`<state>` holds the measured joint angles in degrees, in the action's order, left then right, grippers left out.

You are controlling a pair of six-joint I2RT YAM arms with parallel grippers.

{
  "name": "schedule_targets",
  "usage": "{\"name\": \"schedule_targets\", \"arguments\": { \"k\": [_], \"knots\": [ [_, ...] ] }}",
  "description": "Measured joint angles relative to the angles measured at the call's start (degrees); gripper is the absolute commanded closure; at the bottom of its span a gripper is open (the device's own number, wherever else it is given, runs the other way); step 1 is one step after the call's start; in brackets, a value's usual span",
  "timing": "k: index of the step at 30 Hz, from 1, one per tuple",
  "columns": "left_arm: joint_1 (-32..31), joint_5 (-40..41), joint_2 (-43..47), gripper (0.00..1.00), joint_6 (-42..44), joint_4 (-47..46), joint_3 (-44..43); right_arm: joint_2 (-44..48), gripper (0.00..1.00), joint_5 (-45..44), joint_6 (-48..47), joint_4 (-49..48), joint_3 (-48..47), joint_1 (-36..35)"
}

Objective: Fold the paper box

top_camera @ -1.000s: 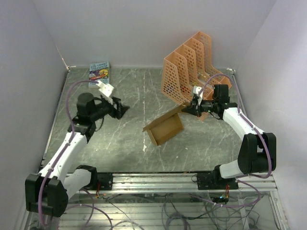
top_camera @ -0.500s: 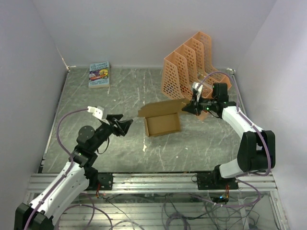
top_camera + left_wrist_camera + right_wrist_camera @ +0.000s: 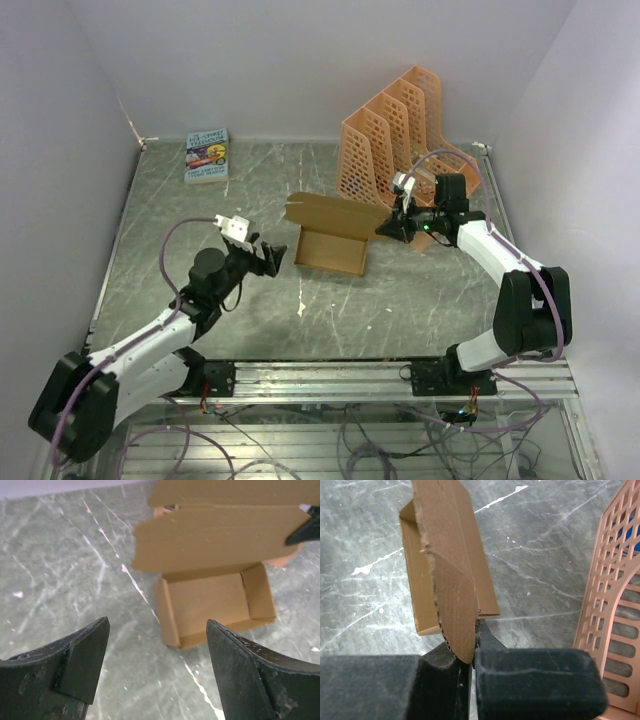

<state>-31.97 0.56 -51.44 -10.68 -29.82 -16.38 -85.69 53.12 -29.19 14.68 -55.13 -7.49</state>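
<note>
Right wrist — paper box (image 3: 447,555) flap tip hidden inside right tool (image 3: 470,652)

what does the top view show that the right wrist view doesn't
Only the top view: the book at the far left corner, and the left gripper, open, just left of the box and apart from it. Only the right wrist view: close up, the right gripper shut on the edge of the box's lid flap. Both: the box with its tray open, the orange rack and the marbled table.
</note>
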Motion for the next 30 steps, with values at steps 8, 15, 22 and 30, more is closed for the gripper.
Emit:
{"name": "schedule_targets", "arguments": {
  "k": [8,15,22,30],
  "knots": [
    [16.6,-22.2,-17.2,0.15,-4.6,-20.4,-1.7,0.0,1.00,0.2,-0.5,0.1,0.0,-0.1],
    [16.8,-33.7,-31.1,0.15,-9.7,-34.2,-6.0,0.0,1.00,0.2,-0.9,0.2,0.0,-0.5],
    [17.3,-35.5,-36.7,0.27,-6.7,-34.1,-11.2,0.0,1.00,0.5,-1.5,0.2,0.0,-1.3],
    [17.7,-41.3,-41.5,0.58,-6.4,-33.6,-16.0,-0.1,1.00,0.1,-1.2,0.2,0.0,-2.0]
  ]
}}
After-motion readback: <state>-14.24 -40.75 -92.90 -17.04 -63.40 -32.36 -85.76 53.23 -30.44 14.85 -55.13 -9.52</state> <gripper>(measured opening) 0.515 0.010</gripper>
